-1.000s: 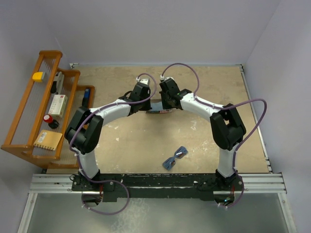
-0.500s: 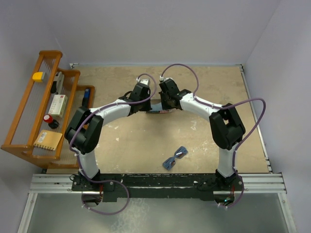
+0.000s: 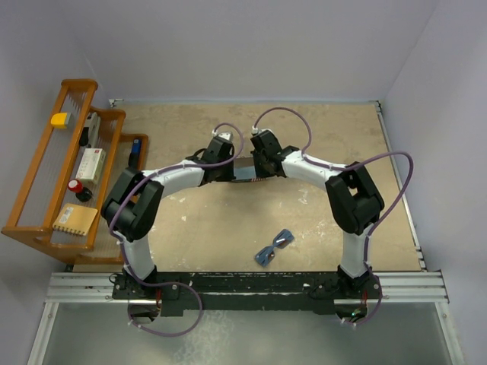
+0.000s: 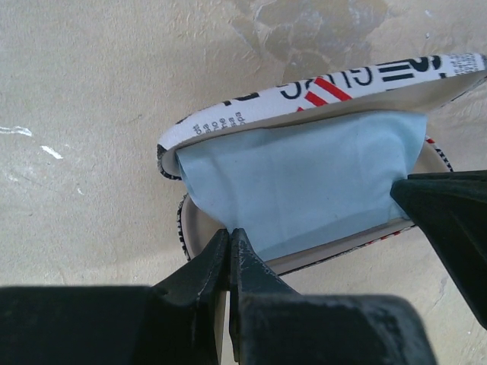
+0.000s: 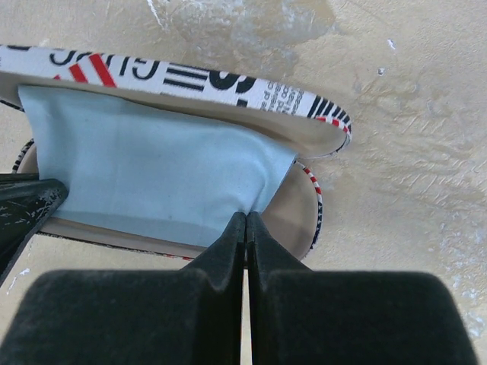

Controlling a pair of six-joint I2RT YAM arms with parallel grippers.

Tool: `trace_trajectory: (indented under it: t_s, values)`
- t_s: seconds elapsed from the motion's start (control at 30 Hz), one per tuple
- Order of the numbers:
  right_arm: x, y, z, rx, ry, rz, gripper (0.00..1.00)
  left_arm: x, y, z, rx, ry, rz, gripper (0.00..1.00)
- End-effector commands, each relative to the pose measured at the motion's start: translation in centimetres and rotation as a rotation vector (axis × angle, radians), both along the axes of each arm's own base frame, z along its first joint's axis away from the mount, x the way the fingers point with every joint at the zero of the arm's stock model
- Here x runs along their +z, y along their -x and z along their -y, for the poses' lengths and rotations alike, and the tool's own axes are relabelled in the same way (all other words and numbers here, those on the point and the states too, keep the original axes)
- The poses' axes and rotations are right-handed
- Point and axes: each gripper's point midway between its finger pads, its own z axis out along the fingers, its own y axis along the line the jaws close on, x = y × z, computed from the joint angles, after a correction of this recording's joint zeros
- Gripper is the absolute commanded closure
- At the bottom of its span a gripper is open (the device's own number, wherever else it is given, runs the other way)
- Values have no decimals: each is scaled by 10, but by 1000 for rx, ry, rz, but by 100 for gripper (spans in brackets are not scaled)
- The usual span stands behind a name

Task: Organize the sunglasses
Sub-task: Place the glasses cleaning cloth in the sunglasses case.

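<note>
Well apart from the case (image 4: 190,232), on the side toward the arm bases, the sunglasses (image 3: 274,246) lie on the table (image 3: 213,228) with nothing touching them. The case stands open, its printed lid (image 5: 190,80) raised, and a light-blue cloth (image 4: 304,182) is spread inside it. Both grippers are at the case's near rim, one at each end. The left gripper (image 4: 229,237) is pinched tight on one lower corner of the cloth. The right gripper (image 5: 246,222) is also closed, fingertips together, nipping the other lower corner, so the cloth is stretched between them.
</note>
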Motion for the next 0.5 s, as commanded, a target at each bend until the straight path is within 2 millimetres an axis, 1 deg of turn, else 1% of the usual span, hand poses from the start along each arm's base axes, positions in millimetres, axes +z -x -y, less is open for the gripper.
trace_trajectory:
  t_s: [0.0,0.1,0.27,0.47]
  values:
    - [11,-5,1,-20,-19,39,100,14,-2,2,7,40,32,100]
    - [8,-3,2,-19,-20,39,100,12,0,3,5,40,25,100]
    - [-3,4,5,-15,-10,24,100,10,6,7,-2,31,24,100]
    - [-7,6,6,-12,-10,24,100,12,12,12,-7,9,34,100]
